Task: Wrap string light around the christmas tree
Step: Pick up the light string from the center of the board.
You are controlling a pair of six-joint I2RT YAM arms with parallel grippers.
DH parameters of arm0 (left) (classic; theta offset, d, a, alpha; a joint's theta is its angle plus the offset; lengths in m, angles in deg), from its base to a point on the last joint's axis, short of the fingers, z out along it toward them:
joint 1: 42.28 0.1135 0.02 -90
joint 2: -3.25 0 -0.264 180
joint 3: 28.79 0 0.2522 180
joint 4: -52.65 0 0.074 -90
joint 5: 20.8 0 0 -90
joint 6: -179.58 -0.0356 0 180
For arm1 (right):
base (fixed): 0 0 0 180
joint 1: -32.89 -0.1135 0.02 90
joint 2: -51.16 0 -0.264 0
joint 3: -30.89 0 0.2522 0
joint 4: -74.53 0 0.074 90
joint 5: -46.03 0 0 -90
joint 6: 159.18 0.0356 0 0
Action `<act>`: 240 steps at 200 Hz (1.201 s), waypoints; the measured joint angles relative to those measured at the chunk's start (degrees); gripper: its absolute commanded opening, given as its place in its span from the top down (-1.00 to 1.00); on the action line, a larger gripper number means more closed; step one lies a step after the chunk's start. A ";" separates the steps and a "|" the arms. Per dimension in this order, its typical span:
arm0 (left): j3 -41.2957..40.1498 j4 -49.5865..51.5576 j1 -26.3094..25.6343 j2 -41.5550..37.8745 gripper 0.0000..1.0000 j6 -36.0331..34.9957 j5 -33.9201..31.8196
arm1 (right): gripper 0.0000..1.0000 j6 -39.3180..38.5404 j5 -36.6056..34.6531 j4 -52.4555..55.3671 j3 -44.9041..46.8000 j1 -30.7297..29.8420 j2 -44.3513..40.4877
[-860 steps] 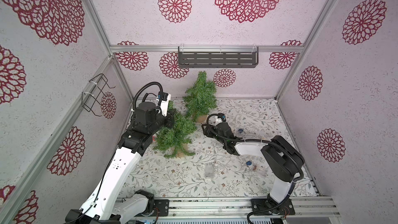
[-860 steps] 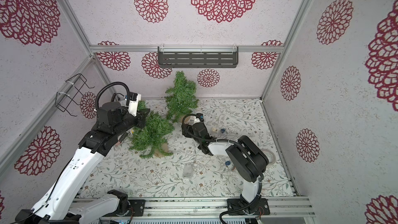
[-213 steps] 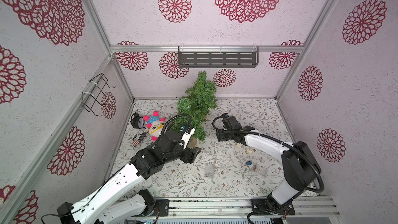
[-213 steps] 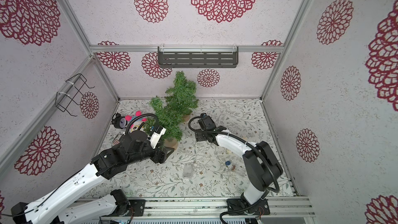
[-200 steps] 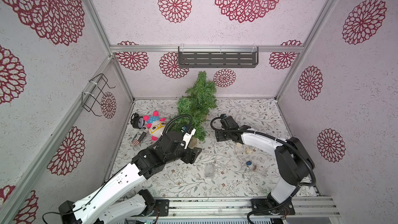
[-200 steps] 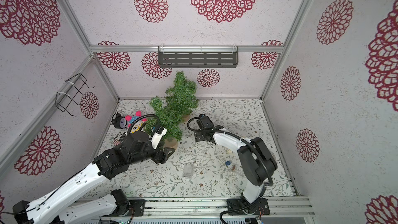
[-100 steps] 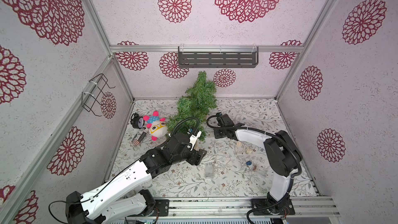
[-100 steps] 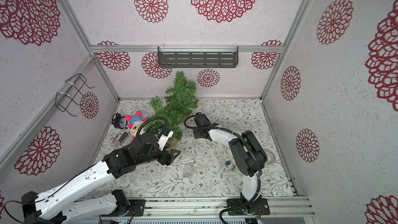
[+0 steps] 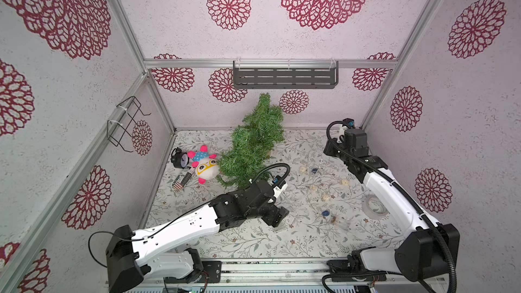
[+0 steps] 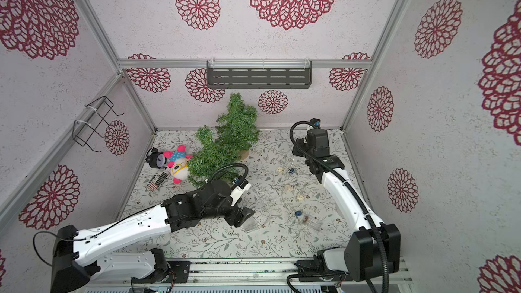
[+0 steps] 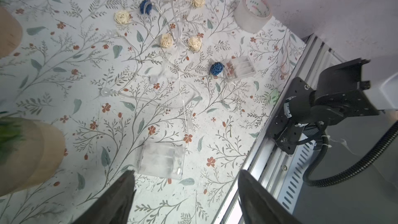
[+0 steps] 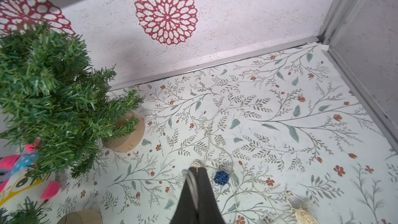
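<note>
On floral floor (image 12: pixel 280 126), string light (image 12: pixel 208 135) barely shows

Rear tree (image 9: pixel 263 124) centre frame; front tree (image 9: pixel 242 162) lower left of it. Toy (image 9: pixel 207 167), clock (image 9: pixel 180 160) left of front tree. Woven balls (image 9: pixel 325 197) right of centre; tape roll (image 9: pixel 375 205) far right on bench (image 9: pixel 310 245).

Left hand (image 11: pixel 185 171) low and forward, jaws spread wide; right hand (image 12: pixel 196 169) far back, jaws pinched together
</note>
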State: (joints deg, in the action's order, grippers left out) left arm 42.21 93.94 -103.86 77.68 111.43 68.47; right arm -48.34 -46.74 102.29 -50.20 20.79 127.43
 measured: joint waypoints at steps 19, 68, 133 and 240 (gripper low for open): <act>0.00 -1.40 0.00 4.15 -0.56 -0.35 -0.24 | 1.00 0.46 0.85 1.44 -1.11 0.48 0.00; 1.09 -4.55 0.02 12.37 -0.51 -2.21 0.46 | 1.00 2.03 4.59 3.54 -7.28 0.48 -1.46; 3.34 -9.77 2.95 19.47 -0.45 -3.15 3.30 | 1.00 5.01 10.10 4.76 -12.72 0.46 -4.20; 7.41 -17.73 4.04 27.30 -0.29 -1.16 0.83 | 1.00 6.45 15.13 7.54 -15.28 0.42 -8.17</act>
State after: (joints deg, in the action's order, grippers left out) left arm 49.62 76.21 -99.82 104.98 110.27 69.30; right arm -41.89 -31.61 109.83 -65.48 21.20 119.25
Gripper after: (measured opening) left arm 0.646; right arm 0.045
